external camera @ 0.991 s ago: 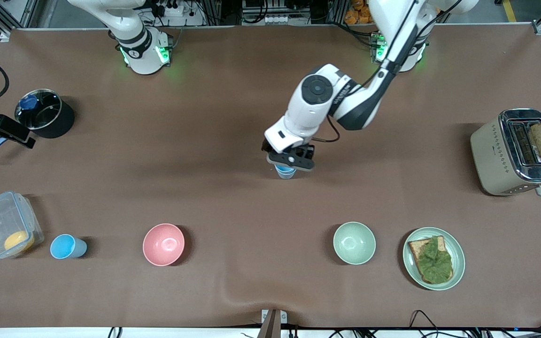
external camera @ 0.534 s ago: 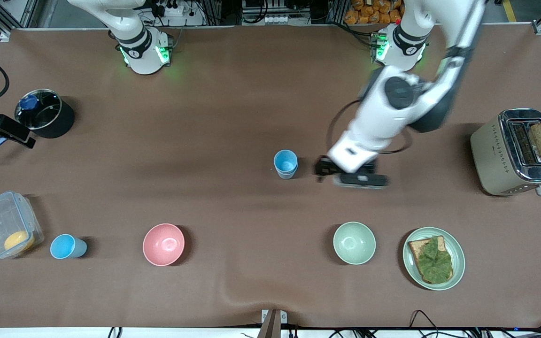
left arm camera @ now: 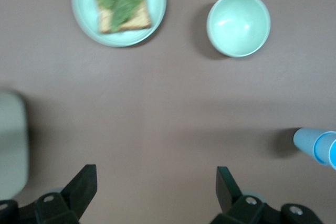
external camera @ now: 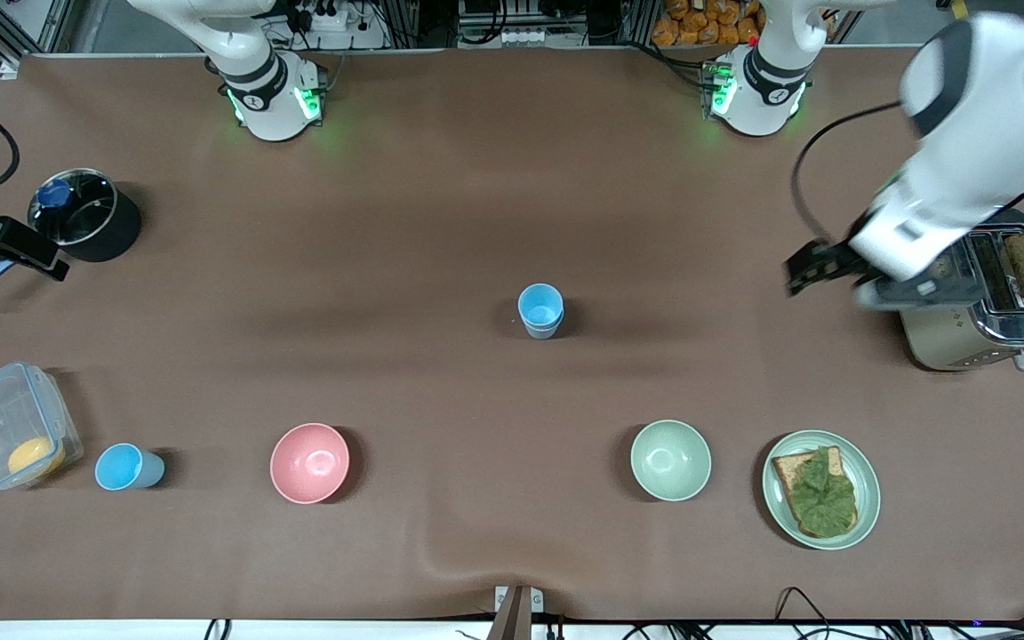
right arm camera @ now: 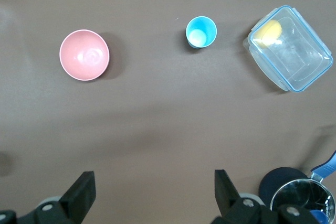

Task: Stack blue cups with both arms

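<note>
Mid-table stand two blue cups (external camera: 540, 310), one nested inside the other; they show at the edge of the left wrist view (left arm camera: 316, 146). Nothing touches them. A single bright blue cup (external camera: 127, 468) (right arm camera: 201, 31) stands upright between the clear container and the pink bowl. My left gripper (external camera: 841, 277) (left arm camera: 155, 182) hangs open and empty over bare table beside the toaster, well away from the nested cups. High over the right arm's end of the table, beside the pot, waits my right gripper (right arm camera: 155, 192), open with nothing in it.
A toaster (external camera: 965, 307) holds a bread slice at the left arm's end. Nearer the front camera sit a plate (external camera: 777, 498) of lettuce toast, a pale green bowl (external camera: 670, 460) and a pink bowl (external camera: 309, 462). A clear container (external camera: 10, 427) and dark pot (external camera: 85, 218) occupy the right arm's end.
My left gripper has left the nested cups mid-table and swung away toward the toaster. The cups stay standing. The right arm has not moved.
</note>
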You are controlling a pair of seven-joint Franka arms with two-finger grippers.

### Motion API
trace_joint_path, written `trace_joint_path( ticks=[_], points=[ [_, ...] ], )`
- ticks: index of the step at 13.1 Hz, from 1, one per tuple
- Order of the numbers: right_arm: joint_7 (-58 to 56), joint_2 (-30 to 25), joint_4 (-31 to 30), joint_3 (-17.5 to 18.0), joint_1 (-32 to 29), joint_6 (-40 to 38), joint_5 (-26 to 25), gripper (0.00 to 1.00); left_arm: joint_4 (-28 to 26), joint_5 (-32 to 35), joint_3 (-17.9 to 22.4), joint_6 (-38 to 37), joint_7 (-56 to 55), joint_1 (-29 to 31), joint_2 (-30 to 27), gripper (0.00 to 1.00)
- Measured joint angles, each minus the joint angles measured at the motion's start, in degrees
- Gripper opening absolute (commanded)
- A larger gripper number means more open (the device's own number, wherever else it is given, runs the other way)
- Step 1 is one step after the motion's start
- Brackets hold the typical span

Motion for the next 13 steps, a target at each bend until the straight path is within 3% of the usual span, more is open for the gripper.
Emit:
trace_joint_path(
  ticks=[5,7,11,13],
  points=[
    [0.4,0.0,0.0,0.1,0.0,0.0,0.0,1.00,9.8,3.5,1.3,-12.7,0.0,0.5,-1.3,1.00],
    [0.4,0.0,0.0,0.1,0.0,0.0,0.0,1.00,13.0,3.5,1.8,-15.2,0.0,0.9,-0.2,1.00],
    [0.5,0.0,0.0,0.1,0.0,-0.1,0.0,1.00,17.3,3.5,9.5,-17.2,0.4,-0.4,2.4,1.00],
    [0.5,0.0,0.0,0.1,0.0,-0.1,0.0,1.00,17.6,3.5,9.3,-17.5,0.4,-1.4,2.6,1.00]
  ],
)
